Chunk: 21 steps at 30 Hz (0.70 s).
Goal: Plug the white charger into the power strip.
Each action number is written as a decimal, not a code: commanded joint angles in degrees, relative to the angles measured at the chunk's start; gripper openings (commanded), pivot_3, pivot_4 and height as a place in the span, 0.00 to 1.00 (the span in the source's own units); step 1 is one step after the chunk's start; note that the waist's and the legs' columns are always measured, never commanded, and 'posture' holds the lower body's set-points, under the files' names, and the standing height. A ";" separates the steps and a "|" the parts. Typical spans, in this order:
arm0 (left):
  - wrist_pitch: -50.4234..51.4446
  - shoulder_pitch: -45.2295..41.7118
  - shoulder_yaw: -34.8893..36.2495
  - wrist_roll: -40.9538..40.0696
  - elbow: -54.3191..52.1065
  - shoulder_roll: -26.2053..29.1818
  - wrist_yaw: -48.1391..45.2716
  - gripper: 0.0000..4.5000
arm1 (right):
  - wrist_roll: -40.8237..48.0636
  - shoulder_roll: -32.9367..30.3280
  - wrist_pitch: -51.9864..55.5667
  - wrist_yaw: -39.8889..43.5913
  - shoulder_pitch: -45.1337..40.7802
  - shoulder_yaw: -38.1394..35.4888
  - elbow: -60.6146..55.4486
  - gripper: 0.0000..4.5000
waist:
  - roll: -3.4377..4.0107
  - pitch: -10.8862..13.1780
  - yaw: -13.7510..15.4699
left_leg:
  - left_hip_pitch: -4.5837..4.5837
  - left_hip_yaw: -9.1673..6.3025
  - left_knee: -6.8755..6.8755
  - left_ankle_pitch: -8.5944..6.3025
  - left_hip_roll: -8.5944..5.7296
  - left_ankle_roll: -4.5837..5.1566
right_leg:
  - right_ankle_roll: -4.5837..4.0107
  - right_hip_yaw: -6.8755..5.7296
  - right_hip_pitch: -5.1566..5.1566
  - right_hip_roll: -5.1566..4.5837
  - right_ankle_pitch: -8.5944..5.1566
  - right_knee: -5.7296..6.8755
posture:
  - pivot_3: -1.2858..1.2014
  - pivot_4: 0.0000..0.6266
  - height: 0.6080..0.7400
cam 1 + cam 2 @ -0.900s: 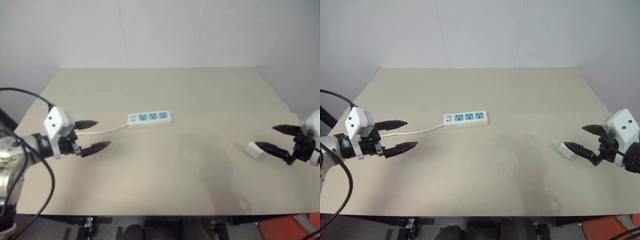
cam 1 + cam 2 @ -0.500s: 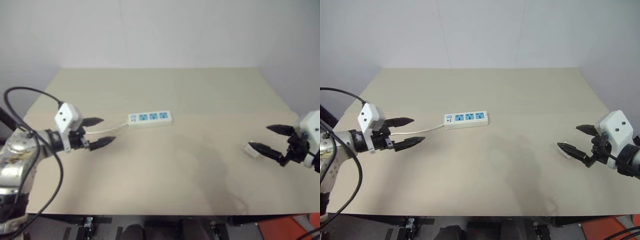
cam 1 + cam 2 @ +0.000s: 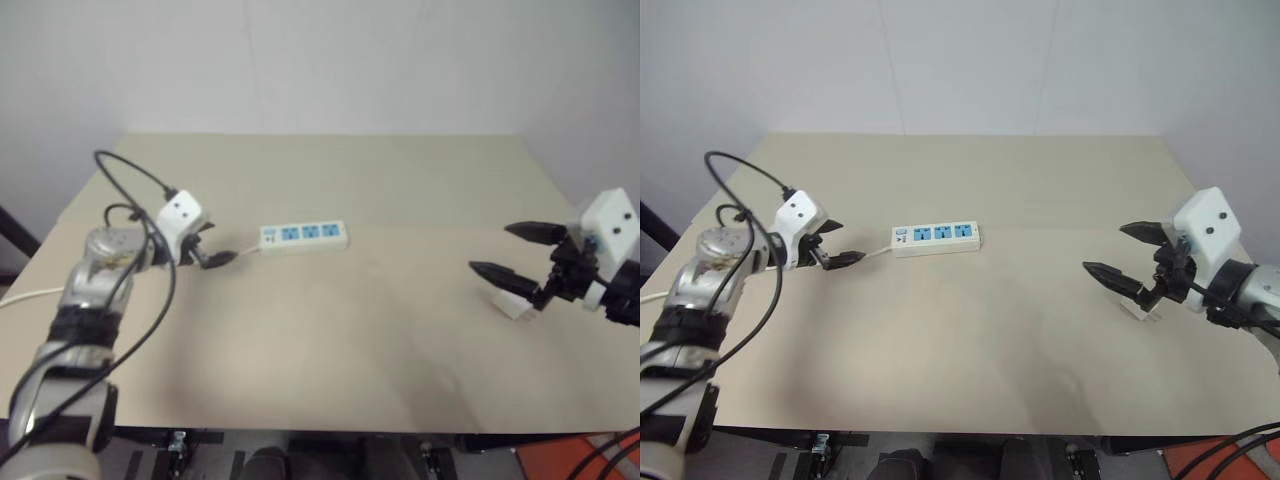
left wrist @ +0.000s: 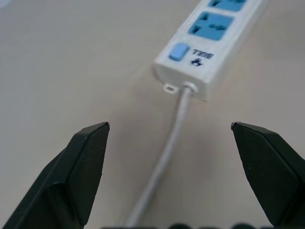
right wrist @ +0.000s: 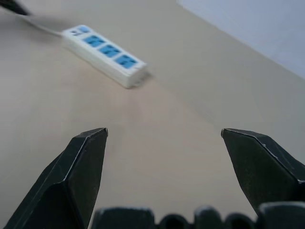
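On the left of the beige table (image 3: 1040, 190), the left gripper (image 3: 835, 246) is seen with its black fingers spread, poised at the thin white cord (image 4: 174, 138). In the left wrist view, the cord is shown running between the tapered fingertips (image 4: 93, 143) to the near end of the power strip (image 3: 936, 238), where a blue switch (image 4: 178, 51) and small printed lettering are made out; these details are not resolved from the head. The strip is a long, flat, glossy white bar with three blue socket panels. Far to the right, the white charger (image 3: 1138, 308), small and boxy, is seen lying on the matte tabletop, just below the spread right gripper (image 3: 1122, 252), nothing being pinched.
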 commanded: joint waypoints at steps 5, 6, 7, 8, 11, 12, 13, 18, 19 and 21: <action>-9.67 -11.39 -5.64 8.23 21.72 -6.50 -3.62 0.99 | 0.60 0.42 -0.38 -1.11 -3.14 1.76 -1.91 1.00 | -0.01 0.00 -0.18 | -0.35 -0.03 0.08 0.00 -0.03 0.00 | 0.08 -0.06 -0.16 -0.02 0.04 -0.06 | 0.52 0.24 1.00; -10.63 -12.15 -6.00 9.08 23.66 -6.97 -3.54 0.99 | 0.75 0.52 -0.24 -1.23 -2.99 1.57 -2.24 1.00 | -0.01 0.00 -0.30 | -0.42 -0.04 0.08 0.00 -0.03 0.01 | 0.08 -0.07 -0.22 -0.02 0.04 -0.08 | 0.52 0.24 1.00; -11.48 -12.74 -6.12 9.71 25.16 -7.27 -3.45 0.99 | 0.85 0.57 -0.15 -1.31 -2.87 1.45 -2.45 1.00 | -0.01 0.00 -0.39 | -0.53 -0.02 0.09 0.00 -0.03 0.01 | 0.09 -0.07 -0.34 -0.02 0.05 -0.08 | 0.52 0.24 1.00; -12.08 -13.47 -6.40 10.59 27.03 -7.80 -2.81 0.99 | 1.01 0.67 -0.15 -1.26 -2.52 0.98 -2.65 1.00 | -0.02 0.01 -0.37 | -0.64 -0.03 0.12 0.00 -0.04 0.01 | 0.09 -0.07 -0.46 -0.01 0.05 -0.07 | 0.52 0.24 1.00; -12.75 -15.29 -6.65 12.76 32.34 -9.59 0.16 0.99 | 1.43 1.12 -0.07 -1.49 -1.70 -0.38 -3.20 1.00 | -0.02 0.01 -0.16 | -0.81 -0.01 0.19 0.01 -0.05 0.00 | 0.11 -0.06 -0.72 -0.04 0.07 0.06 | 0.52 0.24 1.00; -13.00 -15.57 -6.46 13.13 33.57 -9.98 0.70 0.90 | 1.61 1.26 0.01 -1.63 -1.59 -0.68 -3.36 1.00 | -0.02 0.01 -0.09 | -0.82 -0.02 0.19 0.01 -0.05 0.00 | 0.11 -0.06 -0.73 -0.04 0.07 0.07 | 0.52 0.24 1.00; -13.45 -15.61 -6.34 13.53 34.82 -10.37 1.50 0.86 | 1.76 1.34 0.06 -1.79 -1.45 -0.96 -3.55 1.00 | -0.02 0.01 -0.08 | -0.81 -0.02 0.23 0.01 -0.06 0.00 | 0.11 -0.07 -0.71 -0.04 0.07 0.10 | 0.52 0.24 1.00; -14.03 -15.15 -5.37 14.08 37.51 -11.79 2.46 0.50 | 2.66 1.48 0.41 -2.55 -0.14 -2.18 -4.80 1.00 | -0.03 0.01 -0.14 | -0.70 -0.02 0.37 0.01 -0.05 0.00 | 0.12 -0.05 -0.56 -0.05 0.07 0.11 | 0.52 0.24 1.00; -14.12 -15.01 -5.00 13.80 37.49 -11.98 1.76 0.42 | 2.77 1.49 0.50 -2.80 0.28 -2.50 -5.03 1.00 | -0.03 0.01 -0.16 | -0.70 -0.02 0.38 0.01 -0.05 0.00 | 0.12 -0.05 -0.51 -0.05 0.07 0.10 | 0.52 0.24 1.00; -14.13 -14.84 -4.49 13.57 37.32 -12.22 1.04 0.27 | 2.99 1.55 0.65 -3.15 0.96 -3.05 -5.36 1.00 | -0.03 0.01 -0.19 | -0.67 -0.03 0.38 0.01 -0.04 0.00 | 0.13 -0.05 -0.32 -0.04 0.06 0.12 | 0.52 0.24 1.00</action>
